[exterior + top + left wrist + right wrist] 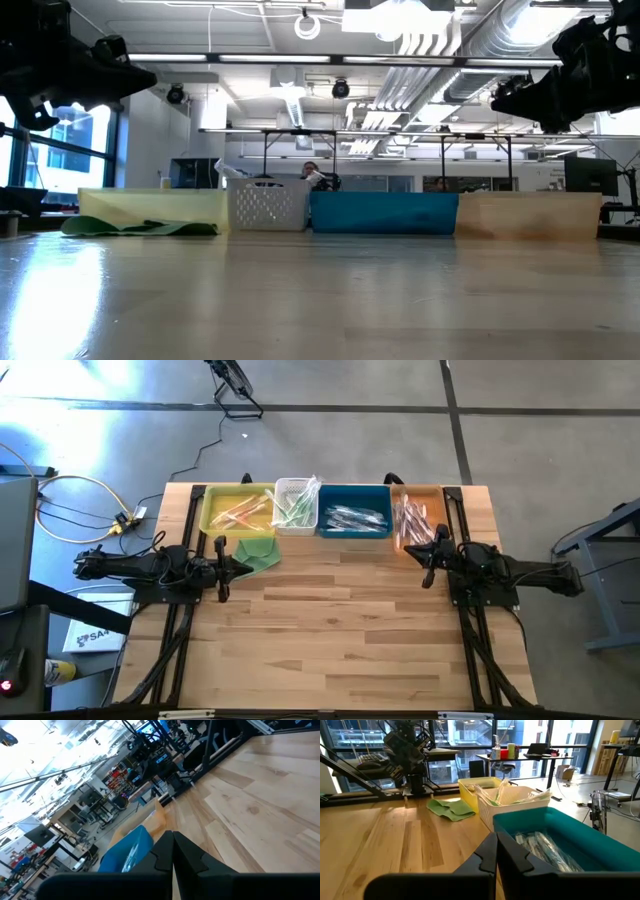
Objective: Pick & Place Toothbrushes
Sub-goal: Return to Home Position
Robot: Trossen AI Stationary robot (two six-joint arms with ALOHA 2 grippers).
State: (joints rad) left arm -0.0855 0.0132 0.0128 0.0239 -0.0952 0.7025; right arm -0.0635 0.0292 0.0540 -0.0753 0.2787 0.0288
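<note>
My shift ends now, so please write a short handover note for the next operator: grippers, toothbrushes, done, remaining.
Left gripper: shut, empty, raised at the wooden table's left side.
Right gripper: shut, empty, raised beside the orange plastic bin.
Wrapped orange-yellow toothbrushes lie in the yellow plastic bin, green ones in the white slotted basket, blue-white ones in the blue plastic bin, pink-red ones in the orange bin.
Done: no toothbrush shows on the table; a folded green cloth lies by the yellow bin.
Left: probably only parking the arms.

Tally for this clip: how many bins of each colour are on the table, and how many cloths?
Yellow plastic bin: 1
White slotted basket: 1
Blue plastic bin: 1
Orange plastic bin: 1
Folded green cloth: 1
Total: 5
</note>
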